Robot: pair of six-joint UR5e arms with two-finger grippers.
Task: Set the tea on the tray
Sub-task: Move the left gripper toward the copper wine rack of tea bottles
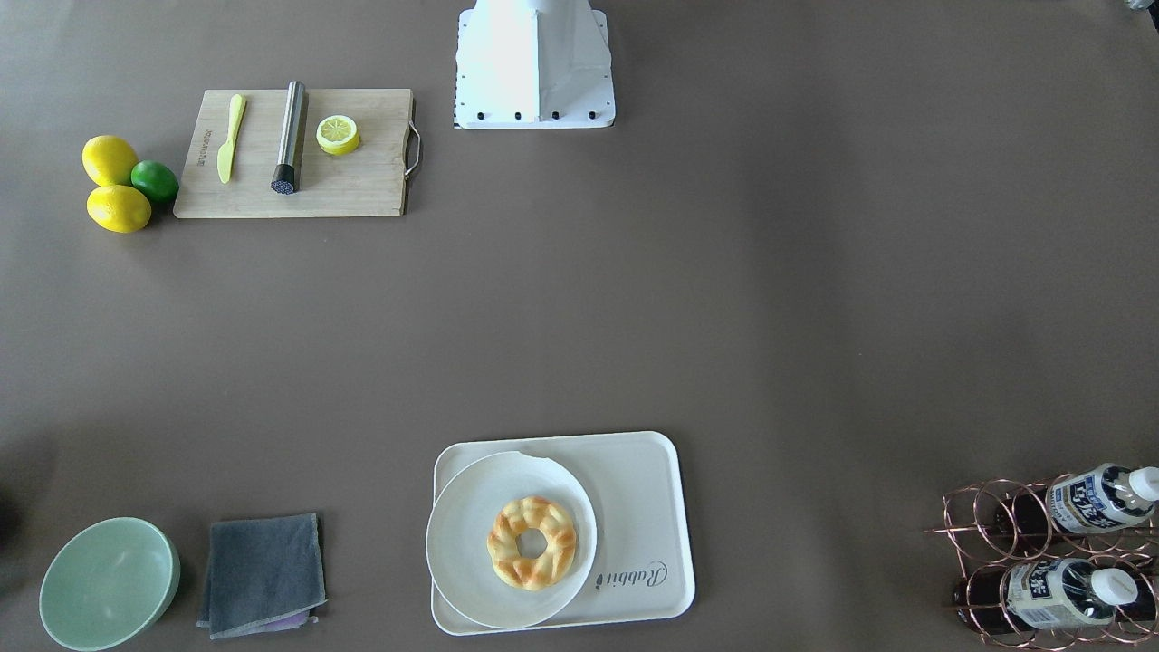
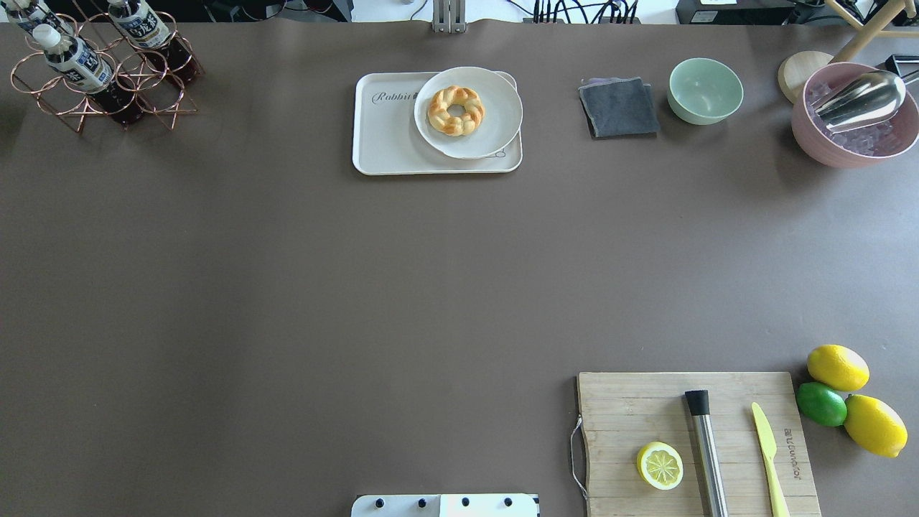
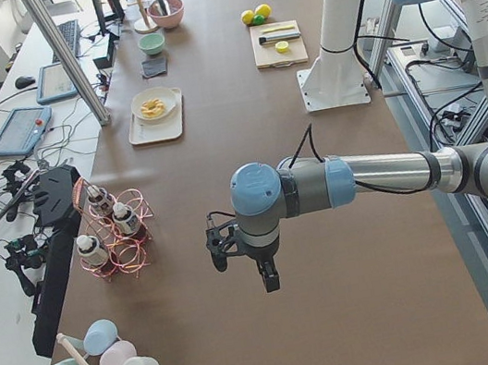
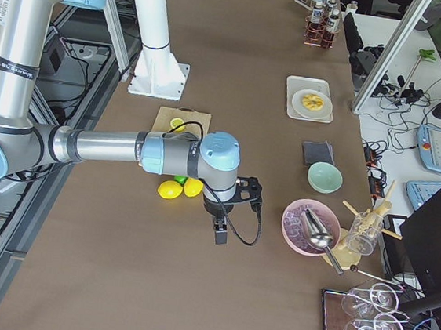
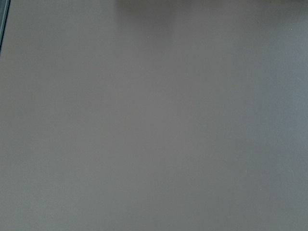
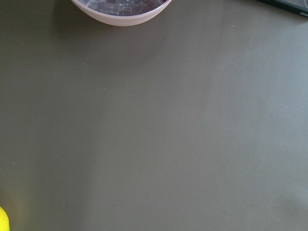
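Left gripper and right gripper hover over table, openness impossible to tell; tea sits in far-left rack, tray well apart.

At the far edge of the table the tray sits midway, a plate on its right half carrying a pastry. Far left, tea bottles lie in a wire rack. Right of the tray come a cloth, then a bowl. Near right lies a cutting board, fruit just beside it.
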